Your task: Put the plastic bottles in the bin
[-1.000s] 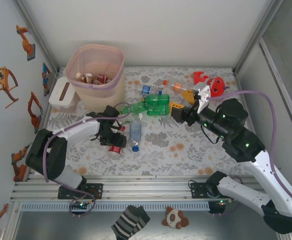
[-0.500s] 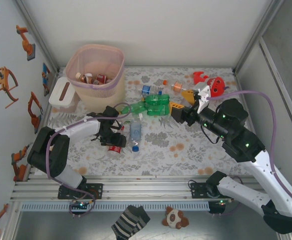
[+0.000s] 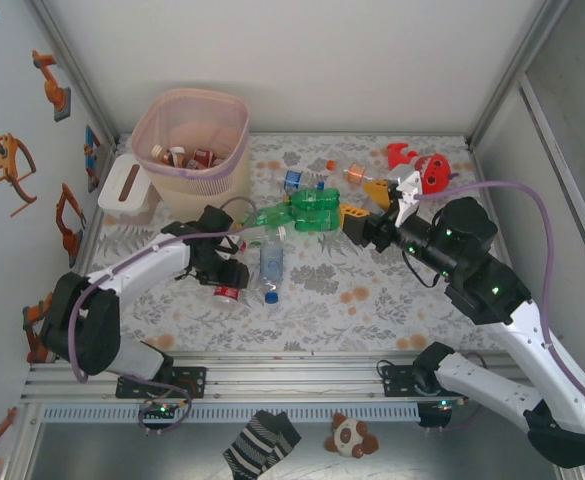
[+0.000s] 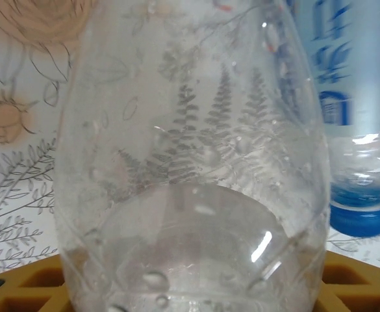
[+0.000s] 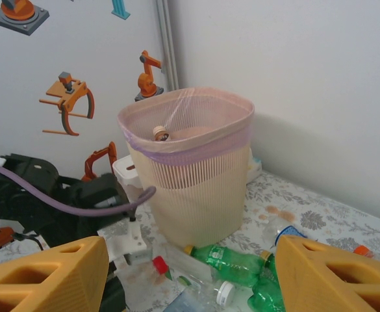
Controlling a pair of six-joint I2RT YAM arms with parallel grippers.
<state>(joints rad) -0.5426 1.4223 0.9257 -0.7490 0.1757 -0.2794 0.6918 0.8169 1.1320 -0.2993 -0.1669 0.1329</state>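
Left claw (image 3: 229,276): I am just above the mat (image 3: 372,290), in front of the bin (image 3: 190,112), with my orange fingers (image 4: 27,286) on either side of a clear bottle (image 4: 190,162).
Left grip: I am holding the bottle. Its body hides my fingertips in my wrist view.
Clear bottle: it is held between my fingers, coming up off the mat, right up against my wrist camera. From above it is probably the one with the red label under my claw.
Blue-capped bottle (image 3: 271,262): it lies just right of the clear bottle, with its cap toward the near edge.
Right claw (image 3: 356,222): I am held above the middle of the mat, next to the green bottles (image 3: 310,212) and facing the bin. My fingers (image 5: 47,276) are spread apart and there is nothing between them.
Bin: it stands upright at the far left corner of the mat. Several bottles already lie inside, red labels among them.
White box (image 3: 127,190): it sits just beside the bin, on its left.
Green bottles: they lie in a cluster on the mat between my two claws, just right of the bin.
Behind the green ones: a blue-labelled bottle (image 3: 297,180) and an orange-capped bottle (image 3: 355,176) lie on the mat.
Plush (image 3: 432,173): the red plush lies near the far right of the mat, beyond my right wrist.
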